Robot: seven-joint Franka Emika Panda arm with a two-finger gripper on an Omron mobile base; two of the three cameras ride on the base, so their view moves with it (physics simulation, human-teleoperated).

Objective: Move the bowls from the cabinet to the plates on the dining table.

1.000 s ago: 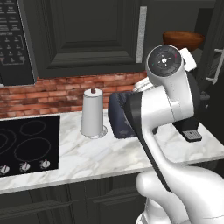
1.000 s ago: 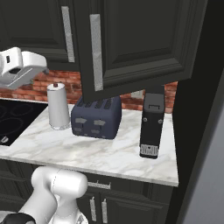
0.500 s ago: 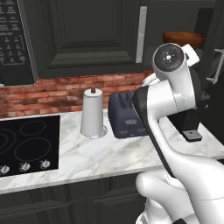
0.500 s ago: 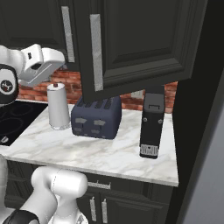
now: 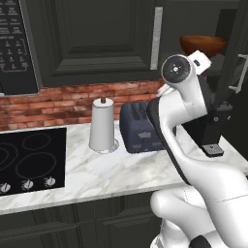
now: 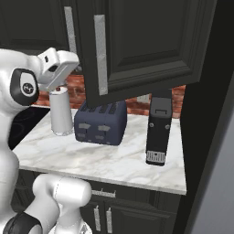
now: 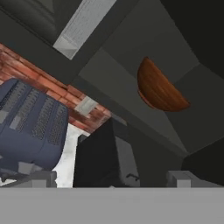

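Item: gripper [image 7: 109, 177]. Jaws stand wide apart, nothing between them; tips sit low in the hand view, aimed up toward the cabinet [image 5: 97, 43].

Item: bowl [image 5: 203, 44], reddish-brown wood. On a shelf inside the open cabinet, above and beyond the hand, well apart from it. In the hand view the bowl [image 7: 159, 87] appears tilted because the camera is rolled. One bowl visible; whether a second sits behind it cannot be told.

Risks, judged:
- The open cabinet door [image 6: 141, 45] hangs close to the arm's upper link; a wide swing could strike it.
- The bowl is deep and round; a pinch on the rim may slip or tip it off the shelf.
- A low approach could catch the shelf edge.

Item: toaster [image 5: 140, 127], dark blue, on the counter [image 5: 97, 174], beneath the arm.

Item: coffee machine [image 6: 159, 132], black, upright, right of the toaster.

Item: paper towel roll [image 5: 102, 127], white, upright, left of the toaster.

Surface: white grey-veined marble over dark base units.

Room: red brick backsplash [image 5: 58, 104], black cooktop [image 5: 29, 160] at left, microwave [image 5: 14, 43] above it.
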